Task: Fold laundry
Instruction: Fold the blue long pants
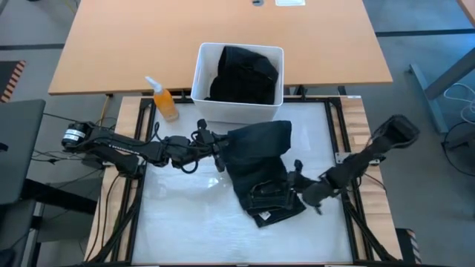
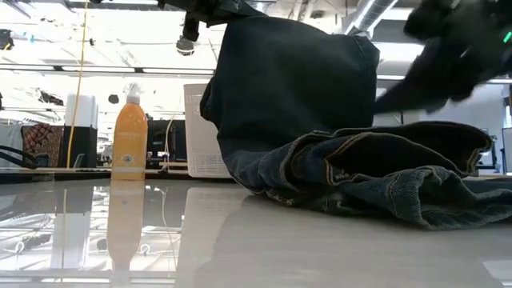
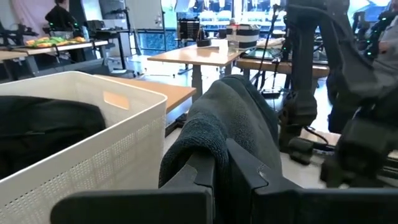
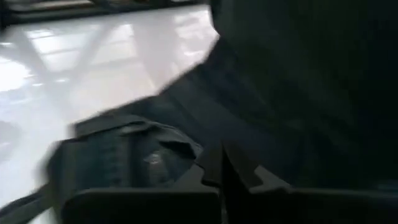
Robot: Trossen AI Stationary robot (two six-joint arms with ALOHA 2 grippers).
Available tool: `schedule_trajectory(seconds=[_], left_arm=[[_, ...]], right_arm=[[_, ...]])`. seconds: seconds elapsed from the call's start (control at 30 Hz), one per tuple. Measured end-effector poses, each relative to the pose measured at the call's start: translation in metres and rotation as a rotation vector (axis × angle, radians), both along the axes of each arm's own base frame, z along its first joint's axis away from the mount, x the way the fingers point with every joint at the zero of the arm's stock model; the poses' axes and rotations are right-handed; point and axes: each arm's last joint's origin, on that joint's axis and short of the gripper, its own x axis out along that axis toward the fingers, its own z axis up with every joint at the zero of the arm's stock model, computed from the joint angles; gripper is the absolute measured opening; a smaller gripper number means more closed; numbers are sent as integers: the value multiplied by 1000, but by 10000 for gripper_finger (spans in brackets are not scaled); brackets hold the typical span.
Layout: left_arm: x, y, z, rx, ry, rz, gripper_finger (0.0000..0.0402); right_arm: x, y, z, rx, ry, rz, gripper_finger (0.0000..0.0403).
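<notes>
Mid-fold: left claw (image 1: 220, 158) pinches the dark navy denim trousers (image 1: 260, 174) aloft; right claw (image 1: 297, 194), closed, moves above them—next, lay them flat.

One pair of trousers (image 1: 261, 174) at center; one bin (image 1: 239, 110) at 12 o'clock holding one black garment (image 1: 245, 74); one bottle (image 1: 165, 101) at 10 o'clock.

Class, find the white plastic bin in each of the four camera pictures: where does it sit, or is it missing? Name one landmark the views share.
High view: white plastic bin at top centre, black clothing inside.
Low view: behind the lifted dark trousers, left of centre.
Left wrist view: fills the left side.
Right wrist view: not in it.
Shared landmark: the dark trousers.
</notes>
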Motion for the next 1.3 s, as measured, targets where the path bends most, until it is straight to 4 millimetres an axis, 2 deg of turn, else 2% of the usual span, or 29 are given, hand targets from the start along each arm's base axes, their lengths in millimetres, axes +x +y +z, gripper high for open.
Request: schedule_trajectory(seconds=[0.07, 0.2, 0.4, 0.5, 0.57, 0.7, 0.9, 1.0, 1.17, 1.3], left_arm=[[0, -3, 0, 0, -4, -11, 0], [-1, -11, 2, 13, -10, -42, 0], [-3, -25, 2, 46, -2, -90, 0], [-1, -28, -1, 41, 7, -94, 0], [2, -30, -5, 42, 17, -97, 0], [13, -34, -18, 44, 33, -102, 0], [27, -37, -35, 44, 29, -113, 0], [29, -42, -38, 42, 8, -124, 0], [37, -60, -50, 11, -49, -190, 0], [44, -78, -69, -30, -78, -237, 0]], right_arm=[[10, -6, -12, -43, 3, -88, 12], [30, -24, -21, -113, -20, -236, 14], [45, -70, -39, -121, 28, -432, 15], [51, -85, -45, -132, 48, -446, 15], [54, -88, -42, -135, 49, -408, 15], [50, -74, -22, -128, 49, -253, 15], [24, -34, 10, -56, 15, -33, 15], [15, -14, 11, 15, 20, 81, 15], [-3, 11, 1, 80, 94, 154, 15], [-26, 22, 14, 145, 144, 186, 15]])
